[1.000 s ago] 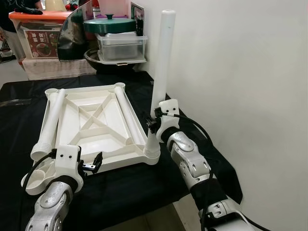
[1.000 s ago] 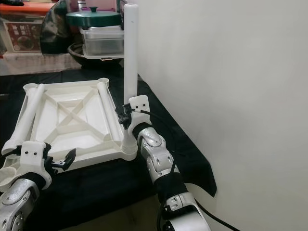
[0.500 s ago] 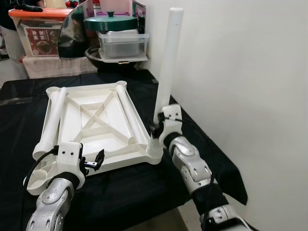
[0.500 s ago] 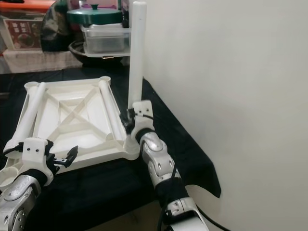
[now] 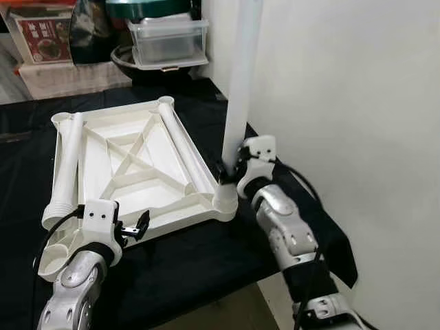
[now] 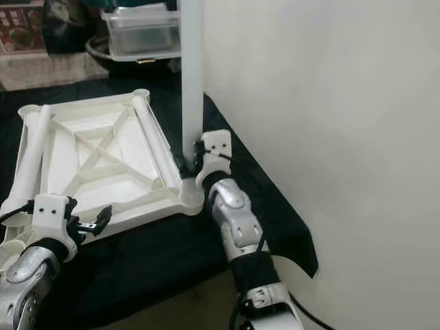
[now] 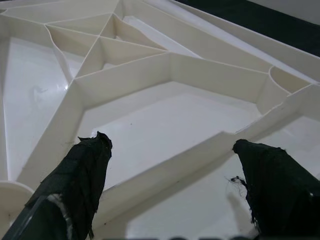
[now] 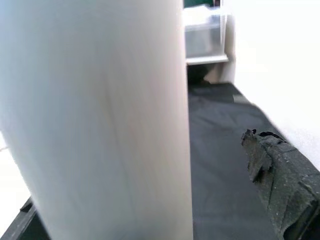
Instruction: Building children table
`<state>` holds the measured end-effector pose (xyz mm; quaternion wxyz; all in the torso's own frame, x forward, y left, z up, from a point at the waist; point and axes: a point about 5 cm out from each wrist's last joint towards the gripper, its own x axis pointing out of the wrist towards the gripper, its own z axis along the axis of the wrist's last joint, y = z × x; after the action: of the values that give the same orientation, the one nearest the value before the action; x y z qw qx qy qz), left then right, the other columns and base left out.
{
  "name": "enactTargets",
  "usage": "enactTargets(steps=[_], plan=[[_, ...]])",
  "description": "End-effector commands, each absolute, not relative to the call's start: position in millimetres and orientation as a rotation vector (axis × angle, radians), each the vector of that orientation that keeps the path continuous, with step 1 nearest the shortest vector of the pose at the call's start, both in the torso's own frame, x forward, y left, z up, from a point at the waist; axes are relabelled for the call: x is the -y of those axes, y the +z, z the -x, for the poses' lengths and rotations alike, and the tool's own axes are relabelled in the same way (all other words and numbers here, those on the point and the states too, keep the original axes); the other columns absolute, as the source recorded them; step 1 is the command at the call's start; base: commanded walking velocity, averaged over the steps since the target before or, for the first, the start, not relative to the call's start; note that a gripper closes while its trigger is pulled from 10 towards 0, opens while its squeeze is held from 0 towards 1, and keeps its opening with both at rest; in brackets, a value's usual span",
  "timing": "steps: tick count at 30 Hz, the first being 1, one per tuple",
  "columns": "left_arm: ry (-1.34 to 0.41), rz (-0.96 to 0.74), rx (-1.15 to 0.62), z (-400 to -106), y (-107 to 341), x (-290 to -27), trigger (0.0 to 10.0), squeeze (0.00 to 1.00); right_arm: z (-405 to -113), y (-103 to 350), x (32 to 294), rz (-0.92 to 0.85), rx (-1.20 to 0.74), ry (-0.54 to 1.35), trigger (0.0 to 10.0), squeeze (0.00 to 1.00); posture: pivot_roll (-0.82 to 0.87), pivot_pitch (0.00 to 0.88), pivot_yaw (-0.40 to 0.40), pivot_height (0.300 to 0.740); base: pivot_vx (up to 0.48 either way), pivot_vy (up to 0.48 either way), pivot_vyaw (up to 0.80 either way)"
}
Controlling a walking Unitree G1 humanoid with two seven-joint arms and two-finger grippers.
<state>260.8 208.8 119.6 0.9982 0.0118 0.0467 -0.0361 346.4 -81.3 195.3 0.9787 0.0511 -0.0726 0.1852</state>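
With the upright leg (image 5: 240, 82) seated in the tabletop's (image 5: 130, 165) near right corner socket, our right claw (image 5: 230, 168) is open around it; left claw (image 5: 134, 229) hovers wide. Next: pull the right claw away.

A white plastic tabletop (image 5: 130, 165) is laid upside down on the black-covered worktop (image 5: 206, 265), its ribbed underside turned up, with diagonal braces crossing around a rectangular middle panel. Round sockets are set at its corners. One white tubular leg (image 5: 240, 82) is stood upright in the near right corner socket (image 5: 225, 199), close to the wall, its top cut off by the frame edge. A second white leg (image 5: 65, 172) is laid flat along the left side of the tabletop, its ribbed end toward the near edge. A third leg (image 5: 184, 155) is laid along the right side, running from the far right corner socket toward the upright one.
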Motion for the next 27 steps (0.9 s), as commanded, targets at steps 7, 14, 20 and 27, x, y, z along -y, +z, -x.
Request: enactTargets(steps=[7, 14, 20, 27], plan=[[-0.092, -0.033, -0.107, -263, 116, -207, 10.0, 0.0, -348, 227, 97, -0.06, 0.216, 0.49, 10.0, 1.0, 0.0, 0.0, -0.04, 0.74, 0.0, 0.0, 0.0], [-0.112, -0.023, -0.107, -267, 114, -200, 10.0, 0.0, -367, 229, 127, 0.036, 0.086, 0.73, 10.0, 0.0, -0.01, 0.0, -0.045, 0.74, 0.0, 0.0, 0.0], [-0.117, -0.019, -0.105, -268, 114, -199, 10.0, 0.0, -374, 233, 137, 0.059, 0.049, 0.825, 10.0, 0.0, -0.01, 0.0, -0.049, 0.74, 0.0, 0.0, 0.0], [-0.115, -0.013, -0.099, -270, 113, -196, 10.0, 0.0, -393, 247, 138, 0.073, 0.034, 0.867, 10.0, 0.0, 0.0, 0.0, -0.073, 0.74, 0.0, 0.0, 0.0]])
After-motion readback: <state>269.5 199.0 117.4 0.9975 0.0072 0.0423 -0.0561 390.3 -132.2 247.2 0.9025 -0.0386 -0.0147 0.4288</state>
